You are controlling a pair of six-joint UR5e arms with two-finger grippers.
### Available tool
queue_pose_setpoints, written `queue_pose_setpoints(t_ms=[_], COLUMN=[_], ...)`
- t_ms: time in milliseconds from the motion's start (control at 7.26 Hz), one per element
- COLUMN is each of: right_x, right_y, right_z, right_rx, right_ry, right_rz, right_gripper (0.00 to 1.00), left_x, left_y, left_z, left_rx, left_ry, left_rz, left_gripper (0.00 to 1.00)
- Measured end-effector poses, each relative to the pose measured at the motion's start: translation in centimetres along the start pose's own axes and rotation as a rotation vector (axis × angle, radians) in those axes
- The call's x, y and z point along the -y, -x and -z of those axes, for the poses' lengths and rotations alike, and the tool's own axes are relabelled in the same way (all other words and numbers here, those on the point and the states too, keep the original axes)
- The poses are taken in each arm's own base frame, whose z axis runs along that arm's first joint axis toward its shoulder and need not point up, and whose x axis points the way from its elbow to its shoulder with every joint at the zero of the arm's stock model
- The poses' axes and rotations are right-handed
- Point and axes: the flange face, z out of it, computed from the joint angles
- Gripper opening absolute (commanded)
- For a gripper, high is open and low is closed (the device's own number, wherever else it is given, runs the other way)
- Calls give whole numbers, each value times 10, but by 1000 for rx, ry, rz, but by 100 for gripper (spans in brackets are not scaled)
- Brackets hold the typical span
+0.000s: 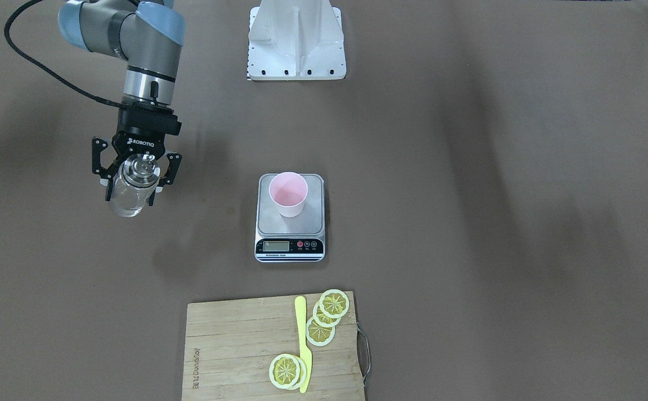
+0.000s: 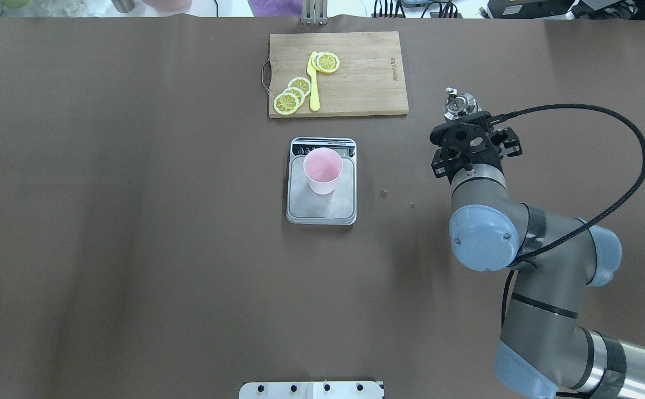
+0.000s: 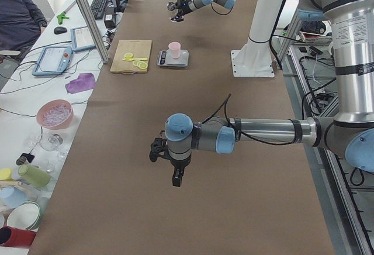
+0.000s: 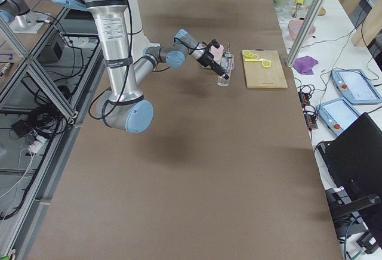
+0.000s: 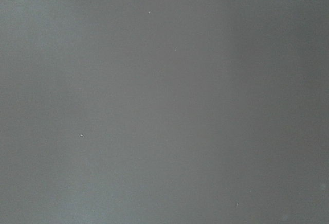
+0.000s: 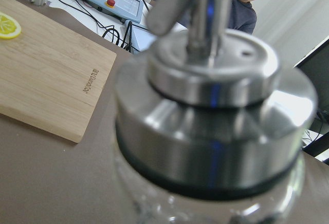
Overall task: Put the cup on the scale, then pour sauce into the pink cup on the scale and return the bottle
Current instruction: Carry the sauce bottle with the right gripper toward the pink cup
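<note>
The pale pink cup stands upright on the steel platform of the scale, also in the overhead view. The clear bottle with its silver collar and spout is held in the air, well off to the robot's right of the scale. My right gripper reaches it from the side, slanting down, with its jaws against the bottle's upper sides. The collar fills the right wrist view. My left gripper hangs over bare table far from the scale. I cannot tell if it is open.
A wooden cutting board with lemon slices and a yellow knife lies beyond the scale on the operators' side. The white robot base plate sits at the robot's edge. Two small specks lie between scale and right arm.
</note>
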Motion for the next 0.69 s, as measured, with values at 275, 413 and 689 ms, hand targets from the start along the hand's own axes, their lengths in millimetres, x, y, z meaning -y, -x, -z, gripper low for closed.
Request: queue_pose_setpoints(t_ms=[275,413,689], right_x=[-3,-1,3], right_y=[22,33,53], right_z=[12,20,36], right_rx=[-58,-81,-126], right_ry=[25,40,71], right_rz=[65,88,136], right_gripper=[0,0,0], left_x=[-3,-5,-7], left_y=[2,3,4], left_z=[-2,-3,-5], left_rx=[0,0,-1], left_ry=[5,9,12], left_rz=[5,8,11], left_gripper=[98,98,98])
